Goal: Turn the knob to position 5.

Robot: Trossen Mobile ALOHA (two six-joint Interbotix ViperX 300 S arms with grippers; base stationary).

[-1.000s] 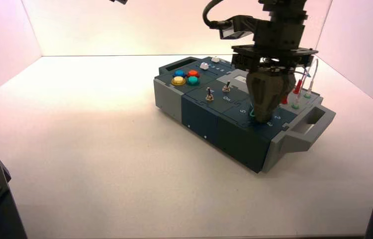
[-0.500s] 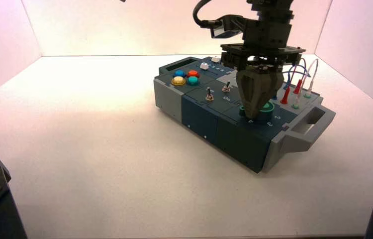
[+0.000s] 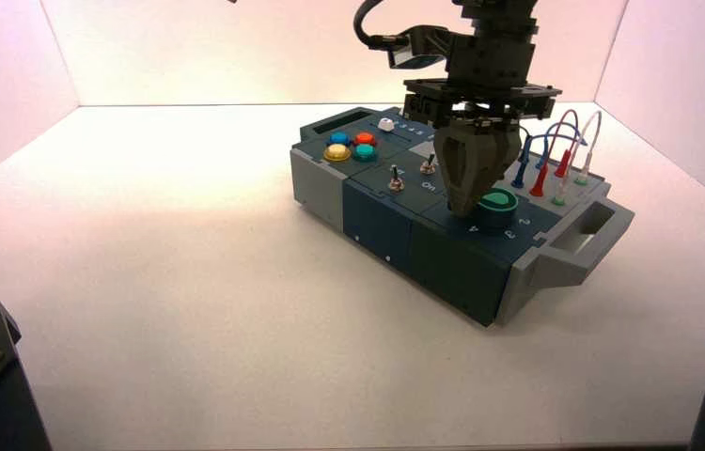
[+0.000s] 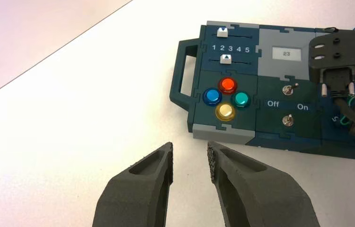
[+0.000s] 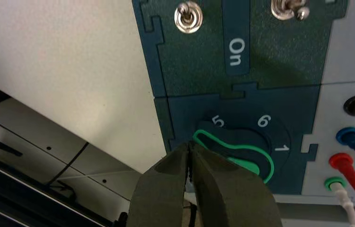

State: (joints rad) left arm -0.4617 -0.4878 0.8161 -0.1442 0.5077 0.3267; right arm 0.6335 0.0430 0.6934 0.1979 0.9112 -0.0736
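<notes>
Knob [image 3: 497, 201], green and round, in the high view: it sits just right of my right gripper [image 3: 460, 214], on the near right part of the box [image 3: 457, 282]. I reach down from the far side, my dark, tapering jaws at the knob's left edge. The box stands at a slant on the smooth, pale table [image 3: 189, 310], with a grey loop handle [image 3: 586, 246] at its right end and thin wires [image 3: 560, 155] arching over its far right part.

In the left wrist view, my idle left gripper [image 4: 190, 149] hangs over the table, off the box, its jaws parted around nothing. Beyond them are four glossy, domed push buttons [image 4: 226, 98] in red, blue, green and yellow, two white slider caps [image 4: 222, 32], metal toggle switches [image 4: 288, 89] and a pale display [image 4: 287, 54] reading 23.

In the right wrist view, my right jaws are clenched, tips together, right beside the knob's narrow end; I cannot tell whether they touch it. The knob has a raised, bright green teardrop rim, and its pointed tip lies beside the white numeral 5 [image 5: 217, 121]. Jigsaw-like seams join the flat, dark panels around it.
</notes>
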